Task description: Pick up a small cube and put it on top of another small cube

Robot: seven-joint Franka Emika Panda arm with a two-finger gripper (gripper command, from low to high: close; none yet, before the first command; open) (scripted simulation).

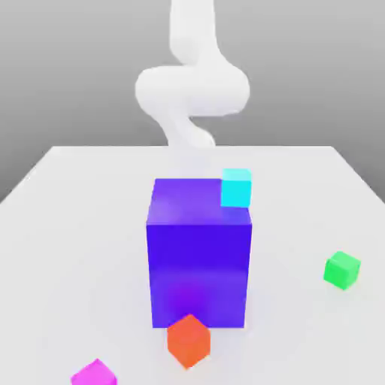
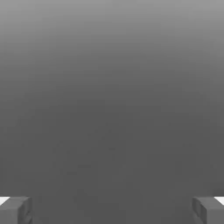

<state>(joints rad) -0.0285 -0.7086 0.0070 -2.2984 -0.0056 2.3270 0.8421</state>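
Note:
The small magenta-pink cube (image 1: 95,373) lies on the white table (image 1: 68,225) at the front, on the exterior view's left. The small bright green cube (image 1: 342,269) rests far off on the exterior view's right, with the big block between the two. My white arm (image 1: 192,86) rises at the back of the table, well away from both cubes. In the hand view my gripper (image 2: 112,210) is open, its grey fingertips (image 2: 15,209) set wide apart with nothing between them, facing plain grey background.
A big blue-violet block (image 1: 198,256) stands in the middle of the table. A cyan cube (image 1: 236,187) sits at its far upper corner, and an orange-red cube (image 1: 188,340) lies just in front of it.

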